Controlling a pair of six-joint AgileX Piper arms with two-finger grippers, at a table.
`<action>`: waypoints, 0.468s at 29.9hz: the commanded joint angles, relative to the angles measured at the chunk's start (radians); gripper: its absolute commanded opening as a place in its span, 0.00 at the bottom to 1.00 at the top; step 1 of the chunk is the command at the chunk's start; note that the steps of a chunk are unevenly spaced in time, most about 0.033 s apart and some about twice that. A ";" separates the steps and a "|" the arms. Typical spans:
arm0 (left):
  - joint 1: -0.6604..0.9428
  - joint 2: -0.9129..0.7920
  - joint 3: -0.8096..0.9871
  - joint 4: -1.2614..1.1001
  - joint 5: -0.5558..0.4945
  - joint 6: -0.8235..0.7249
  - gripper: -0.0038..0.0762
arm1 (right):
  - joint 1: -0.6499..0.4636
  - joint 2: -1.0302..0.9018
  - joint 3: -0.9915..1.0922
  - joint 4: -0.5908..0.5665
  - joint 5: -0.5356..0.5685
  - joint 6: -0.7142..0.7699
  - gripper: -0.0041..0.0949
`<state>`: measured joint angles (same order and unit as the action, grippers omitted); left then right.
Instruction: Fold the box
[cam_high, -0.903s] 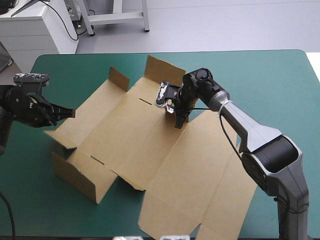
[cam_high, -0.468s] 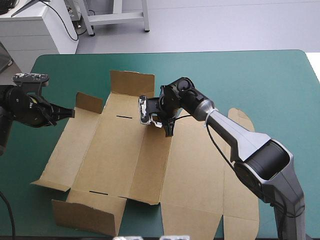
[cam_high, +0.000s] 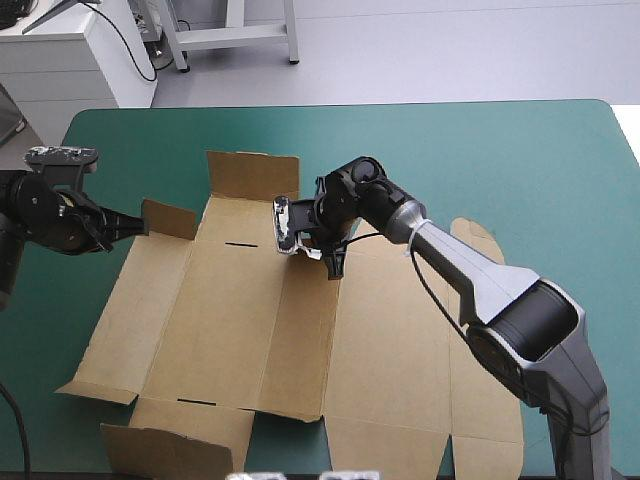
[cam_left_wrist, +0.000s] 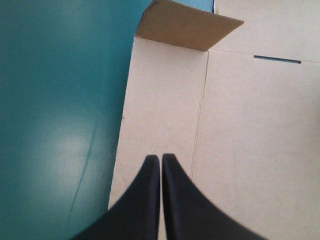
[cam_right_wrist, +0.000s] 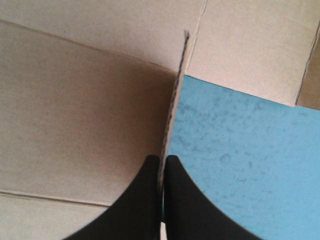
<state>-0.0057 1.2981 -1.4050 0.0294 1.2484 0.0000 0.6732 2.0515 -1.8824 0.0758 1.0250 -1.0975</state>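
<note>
The left gripper (cam_left_wrist: 160, 159) has its black fingers (cam_left_wrist: 182, 200) pressed together in one pointed arch, with nothing between them. The fingertips sit over the outer panel of the brown box (cam_left_wrist: 250, 125), near the box edge. A small flap (cam_left_wrist: 186, 27) stands raised at the box's corner ahead. A narrow slot (cam_left_wrist: 277, 59) is cut into the adjoining box panel. The teal-green cover (cam_left_wrist: 60, 100) lies beside the box edge.

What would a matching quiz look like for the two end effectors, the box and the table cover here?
1 left end effector
2 right end effector
3 box
4 table cover

A teal-green
B shut on the box's edge
C shut, holding nothing
D brown, mostly flat

Pairs: 1-C, 2-B, 3-D, 4-A
</note>
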 joint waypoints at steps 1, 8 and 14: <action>-0.001 -0.029 -0.032 0.002 -0.003 0.000 0.04 | 0.002 -0.056 -0.030 -0.019 -0.015 0.021 0.04; -0.001 -0.029 -0.032 0.002 0.005 0.000 0.04 | 0.002 -0.056 -0.030 -0.087 -0.036 0.105 0.15; -0.001 -0.029 -0.032 0.002 0.007 0.000 0.04 | 0.002 -0.056 -0.030 -0.092 -0.101 0.124 0.36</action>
<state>-0.0057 1.2981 -1.4052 0.0313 1.2484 0.0000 0.6732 2.0515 -1.8824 -0.0085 0.9911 -0.9840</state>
